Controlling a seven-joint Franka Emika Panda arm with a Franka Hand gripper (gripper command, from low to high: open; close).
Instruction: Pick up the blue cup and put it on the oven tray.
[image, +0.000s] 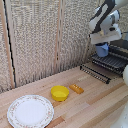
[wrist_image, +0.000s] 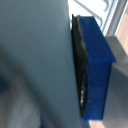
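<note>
In the exterior view the blue cup (image: 102, 49) hangs in the air at the upper right, with my gripper (image: 103, 45) shut on it from above. It is held over the dark wire oven tray (image: 109, 63), which extends from the toaster oven at the right edge. The cup is clear of the bars. In the wrist view a blue finger with a black pad presses against the cup; the grey-blue cup fills most of that picture.
On the wooden table stand a shallow yellow bowl (image: 59, 92), a small orange block (image: 76, 88) and a white patterned plate (image: 30, 110). A woven screen backs the scene. A white rounded object (image: 124, 74) sits at the exterior view's right edge.
</note>
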